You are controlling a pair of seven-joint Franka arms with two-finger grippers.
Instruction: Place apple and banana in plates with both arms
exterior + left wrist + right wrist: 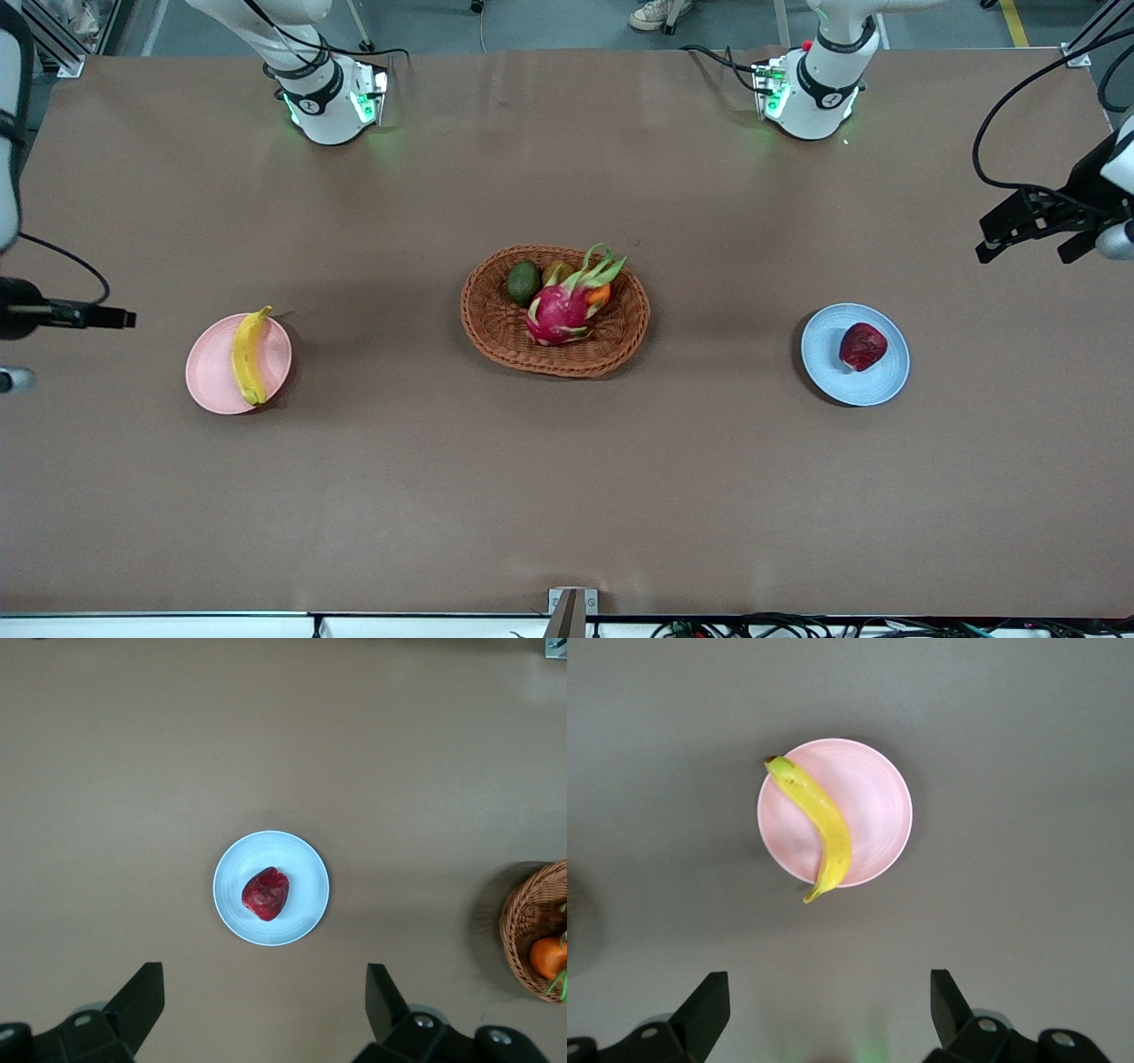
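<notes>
Front view, brown table, grey floor

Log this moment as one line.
apple: on blue plate | banana: on pink plate | left gripper: open, empty | right gripper: open, empty

A matt brown table bears smooth plates, a woven wicker basket.
</notes>
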